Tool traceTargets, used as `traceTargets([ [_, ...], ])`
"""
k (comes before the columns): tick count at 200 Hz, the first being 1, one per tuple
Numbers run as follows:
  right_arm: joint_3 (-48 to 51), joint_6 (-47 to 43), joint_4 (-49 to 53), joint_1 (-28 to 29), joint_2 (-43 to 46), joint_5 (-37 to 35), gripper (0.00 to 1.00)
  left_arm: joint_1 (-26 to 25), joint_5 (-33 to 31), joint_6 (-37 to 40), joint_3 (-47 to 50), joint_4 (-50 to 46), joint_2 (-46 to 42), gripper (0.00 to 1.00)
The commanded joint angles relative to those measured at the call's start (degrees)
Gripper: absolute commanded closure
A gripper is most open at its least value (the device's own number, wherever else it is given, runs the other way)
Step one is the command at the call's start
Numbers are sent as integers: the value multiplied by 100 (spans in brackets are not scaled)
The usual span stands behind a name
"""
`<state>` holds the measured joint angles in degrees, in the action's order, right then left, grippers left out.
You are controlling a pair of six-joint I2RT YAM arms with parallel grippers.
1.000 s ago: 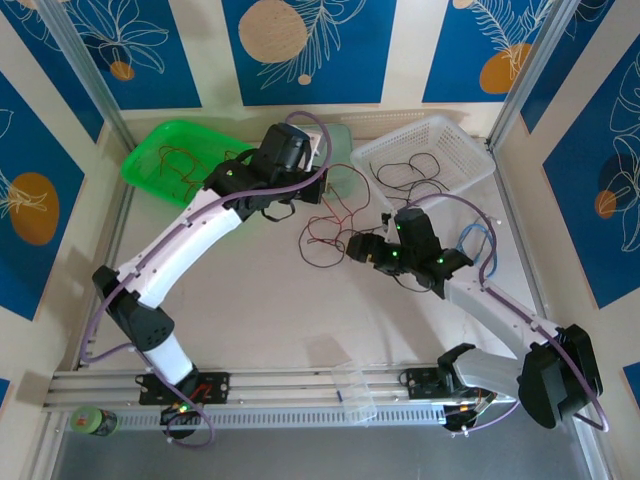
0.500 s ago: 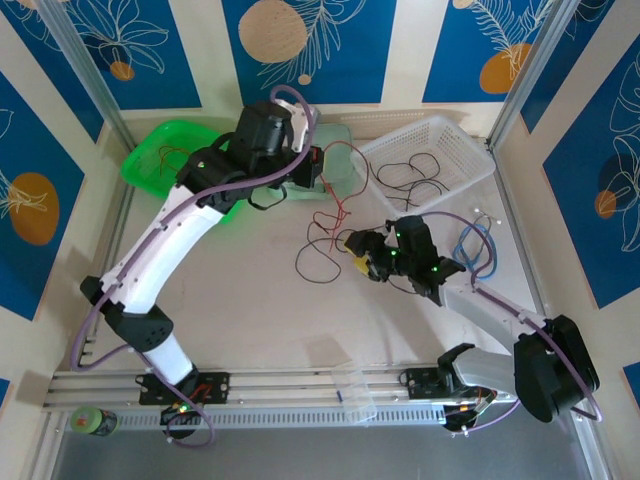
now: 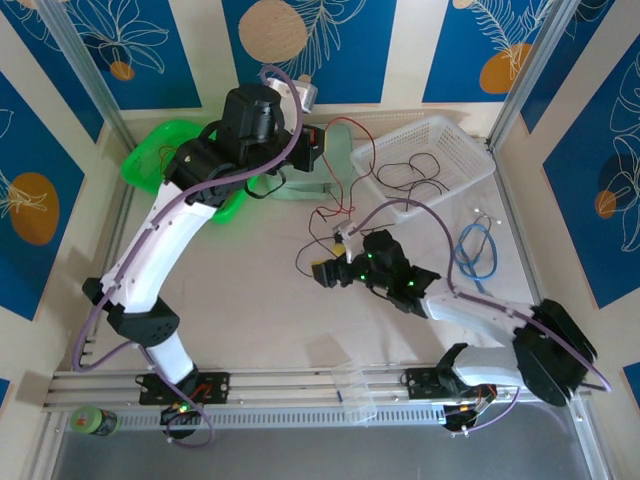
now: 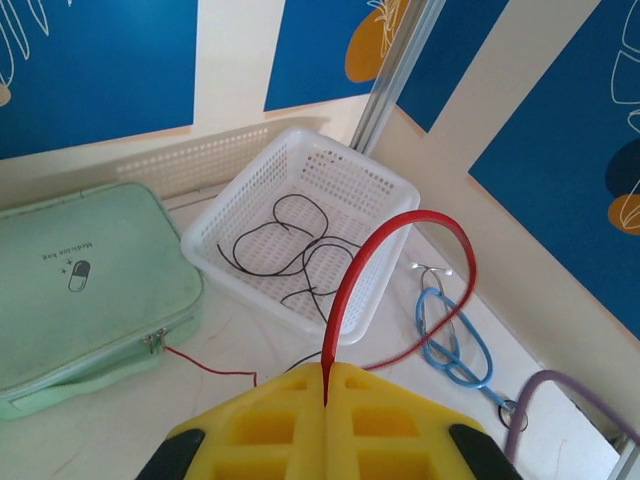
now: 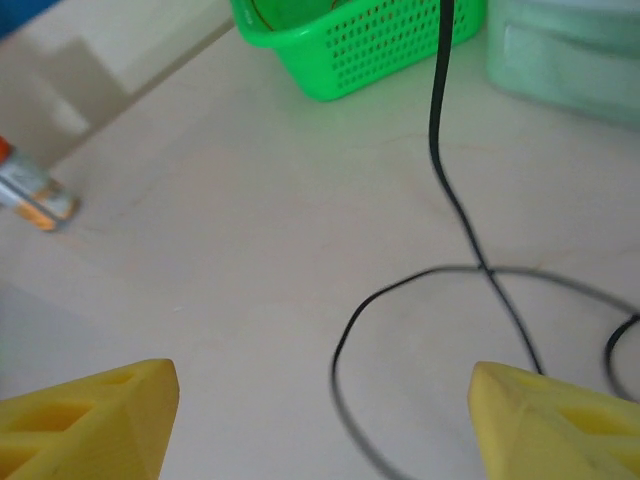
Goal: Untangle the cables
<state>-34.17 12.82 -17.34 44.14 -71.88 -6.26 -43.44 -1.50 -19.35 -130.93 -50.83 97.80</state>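
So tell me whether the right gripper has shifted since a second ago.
Yes. In the top view the right gripper has moved left, farther from the white basket. Its jaws are open.

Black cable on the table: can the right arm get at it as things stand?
Probably yes: the black cable lies on the bare table just ahead of the open jaws, with nothing lying over it.
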Motion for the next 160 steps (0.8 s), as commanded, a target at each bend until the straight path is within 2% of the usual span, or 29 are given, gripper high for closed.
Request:
traceTargets([
  [1, -202, -1213, -1521, -2, -631, -534, 22, -49, 32, 63, -300, -41, 20, 100],
  [21, -600, -1399, -2006, -4, -1340, -629, 21, -47, 0, 41, -369, -50, 46, 100],
  [46, -1211, -1325, -2230, 47, -2231, -1549, 21, -54, -35, 11, -395, -41, 45, 100],
  [69, -1563, -1190, -2320, 75, -2728, -2329, 26, -55, -49, 10, -411, -49, 29, 100],
  [76, -1625, -1083, -2265, 77, -2779, -2492, 31, -57, -72, 19, -428, -58, 27, 100],
  [85, -1652, -946, -2135, 77, -2776, -2597, 44, -51, -135, 41, -462, -74, 20, 100],
  [95, -1601, -817, -2030, 77, -2727, -2632, 64, -59, -229, 100, -534, -99, 18, 100],
  [104, -1521, -693, -1928, 86, -2652, -2687, 90, -51, -352, 177, -652, -142, 41, 100],
  [109, -1479, -631, -1843, 94, -2602, -2742, 99, -51, -437, 232, -738, -174, 61, 100],
  [138, -988, -197, -1351, 121, -2164, -2814, 100, 64, -1084, 682, -1613, -494, 359, 100],
  [160, -508, 194, -981, 154, -1776, -2707, 100, 478, -1414, 865, -2225, -654, 582, 100],
])
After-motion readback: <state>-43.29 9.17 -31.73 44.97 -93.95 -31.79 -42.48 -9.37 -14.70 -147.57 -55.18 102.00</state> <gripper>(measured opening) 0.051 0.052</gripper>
